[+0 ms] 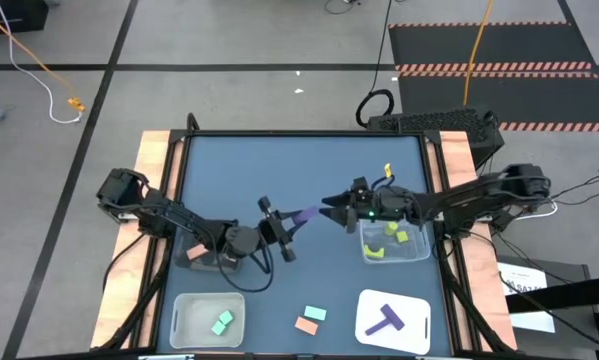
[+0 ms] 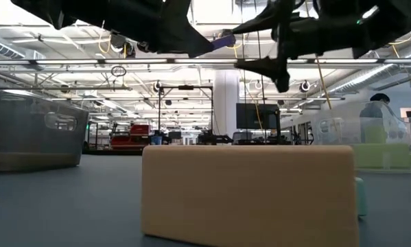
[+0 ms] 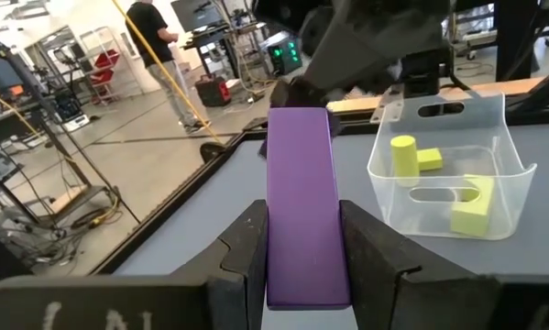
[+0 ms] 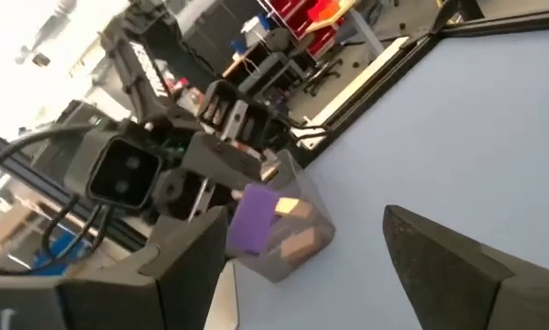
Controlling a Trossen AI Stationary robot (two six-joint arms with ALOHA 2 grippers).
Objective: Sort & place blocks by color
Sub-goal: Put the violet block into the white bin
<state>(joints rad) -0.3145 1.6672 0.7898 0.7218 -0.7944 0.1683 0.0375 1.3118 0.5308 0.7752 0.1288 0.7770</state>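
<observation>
My left gripper (image 1: 284, 232) is shut on a purple bar (image 3: 300, 174) and holds it in the air over the table's middle. The bar points at my right gripper (image 1: 334, 210), which stands open just off the bar's free end (image 1: 312, 212). Whether it touches the bar, I cannot tell. In the right wrist view the bar's end (image 4: 251, 220) shows beside one of the open fingers (image 4: 187, 266). A salmon block (image 1: 305, 325) and a mint block (image 1: 314, 313) lie loose near the front edge. My left gripper pinches the purple bar's two long sides (image 3: 272, 247) between its two fingers, at the bar's near end. The fingers come about level from the table's left and lie along the bar. The bar sticks out ahead of them, lifted clear of the table.
A clear bin (image 1: 419, 250) with yellow-green blocks (image 3: 471, 211) stands under the right arm. A bin (image 1: 191, 252) with salmon blocks stands under the left arm. At the front are a tray (image 1: 184, 320) with mint blocks and a white tray (image 1: 419, 325) with a purple piece.
</observation>
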